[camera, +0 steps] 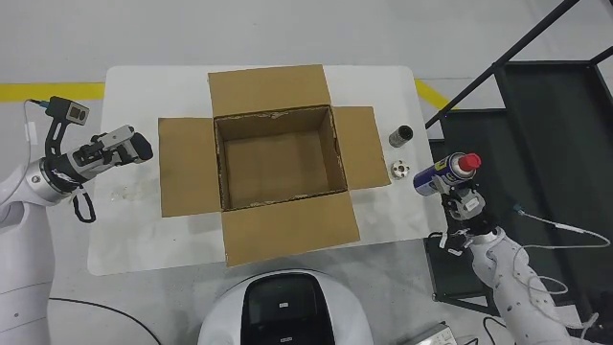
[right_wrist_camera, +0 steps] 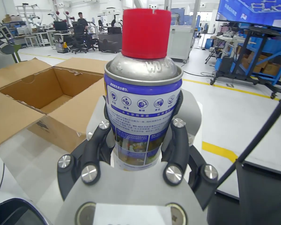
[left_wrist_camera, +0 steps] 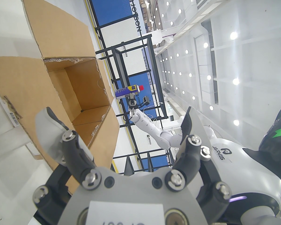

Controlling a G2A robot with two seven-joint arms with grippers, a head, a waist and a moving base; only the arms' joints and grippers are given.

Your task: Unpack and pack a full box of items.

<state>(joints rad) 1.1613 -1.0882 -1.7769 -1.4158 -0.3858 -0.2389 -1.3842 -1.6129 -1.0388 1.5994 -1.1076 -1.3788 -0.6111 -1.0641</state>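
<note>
An open cardboard box point(camera: 280, 157) with all flaps spread lies mid-table, its inside bare point(left_wrist_camera: 84, 87) point(right_wrist_camera: 35, 90). My right gripper point(camera: 458, 192) is shut on a blue spray can point(camera: 445, 172) with a red cap point(right_wrist_camera: 144, 35), held roughly upright just past the table's right edge; the can point(left_wrist_camera: 127, 91) is seen far off in the left wrist view. My left gripper point(camera: 132, 147) hovers over the table's left part, beside the box's left flap, open point(left_wrist_camera: 118, 126) and holding nothing.
Two small cylindrical items stand on the white table point(camera: 144, 240) right of the box: a dark one point(camera: 401, 135) and a pale one point(camera: 399, 168). A black metal frame point(camera: 522, 86) rises off the table's right side.
</note>
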